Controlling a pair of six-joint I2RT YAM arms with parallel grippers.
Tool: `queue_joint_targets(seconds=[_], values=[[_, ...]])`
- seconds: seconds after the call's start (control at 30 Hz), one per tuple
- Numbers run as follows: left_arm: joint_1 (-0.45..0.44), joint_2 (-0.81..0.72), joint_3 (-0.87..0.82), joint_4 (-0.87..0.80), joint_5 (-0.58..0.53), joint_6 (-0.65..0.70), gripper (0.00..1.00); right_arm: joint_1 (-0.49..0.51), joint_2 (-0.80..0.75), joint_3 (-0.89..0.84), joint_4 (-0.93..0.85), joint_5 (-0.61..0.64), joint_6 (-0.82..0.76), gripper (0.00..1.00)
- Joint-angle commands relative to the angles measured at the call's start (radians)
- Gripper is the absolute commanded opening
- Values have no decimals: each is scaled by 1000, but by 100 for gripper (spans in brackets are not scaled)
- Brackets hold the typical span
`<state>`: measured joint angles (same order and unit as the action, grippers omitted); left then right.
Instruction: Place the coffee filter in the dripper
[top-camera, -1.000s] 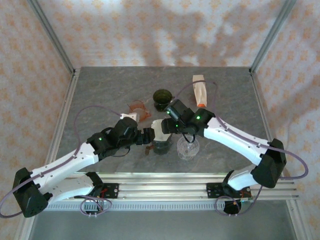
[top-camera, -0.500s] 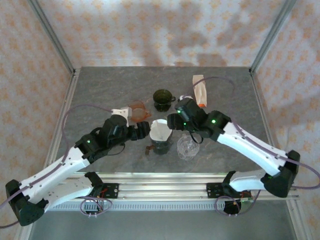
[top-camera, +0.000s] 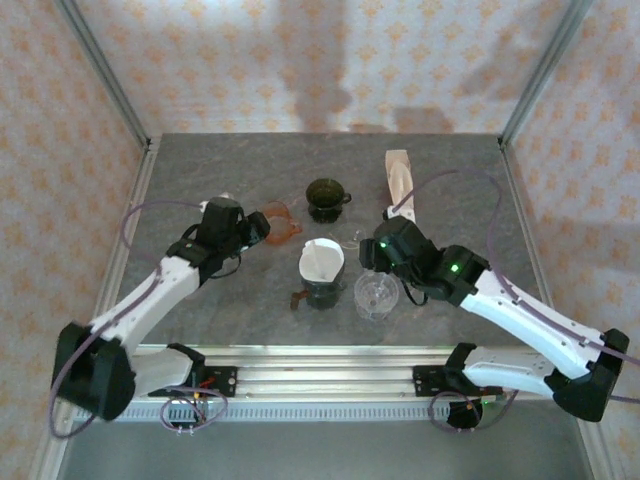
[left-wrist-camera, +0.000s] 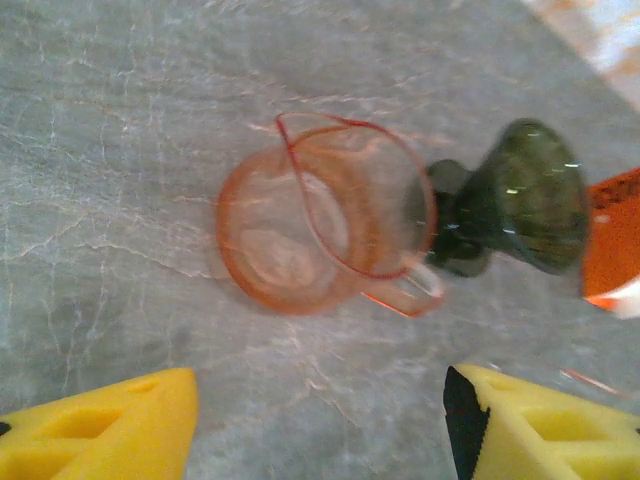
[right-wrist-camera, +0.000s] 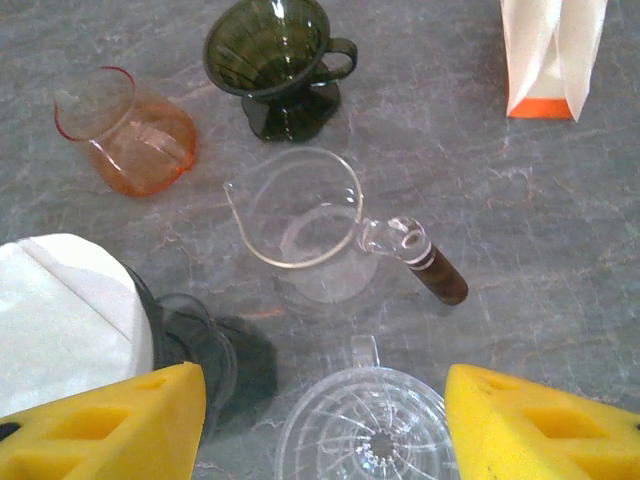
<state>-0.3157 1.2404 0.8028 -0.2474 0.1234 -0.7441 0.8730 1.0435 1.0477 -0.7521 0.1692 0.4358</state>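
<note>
Furthest left in the top view, the left gripper (top-camera: 250, 232) hangs just beside a pink glass pitcher (top-camera: 281, 220) on the grey table (top-camera: 200, 170). The left wrist camera adds what the overhead cannot resolve. The yellow fingers (left-wrist-camera: 100, 430) stand spread with bare stone between them. The pitcher lies ahead of them, apart from both, and its handle points at a green dripper (left-wrist-camera: 530, 205) that stands behind it.

Near the middle of the table the white coffee filter (top-camera: 322, 262) sits as an open cone in a dark dripper (top-camera: 322, 292), its top rising well above the rim. It is well apart from the left gripper, to that arm's right.

To the right, the right gripper (top-camera: 372, 262) hovers just beside the filter and near a clear glass dripper (top-camera: 377, 294). The right wrist camera shows its fingers (right-wrist-camera: 540, 420) spread wide and gripping nothing. The clear dripper sits low between them, and the filter is by the left finger. Ahead is a clear glass server (right-wrist-camera: 300, 225) with a brown handle, faint from overhead. At the far right lies a filter pack (right-wrist-camera: 550, 55) with an orange end.
</note>
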Motion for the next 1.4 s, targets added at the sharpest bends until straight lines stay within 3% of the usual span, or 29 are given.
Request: queue_joint_targets(seconds=[0.0,0.23,0.4,0.6,0.87,1.17,1.37], values=[[14,120,63,107,-19,-6,70,-6,-52,-31,-19,35,28,65],[21,296,186,121,-99,-13,76,-6,-121,-110,-9,-8,47,65],[29,383,264,44,-142,0,61,-6,-148,-163,-6,-33,51,65],[30,434,319,-31,-169,27,55,-6,-175,-189,1,-44,48,65],[30,463,346,-101,-160,45,35,-6,-191,-213,-1,-35,46,65],[29,466,377,-198,-140,70,20,-6,-206,-231,6,-24,41,65],[29,458,354,-197,-124,64,16,-6,-211,-225,2,-20,31,65]])
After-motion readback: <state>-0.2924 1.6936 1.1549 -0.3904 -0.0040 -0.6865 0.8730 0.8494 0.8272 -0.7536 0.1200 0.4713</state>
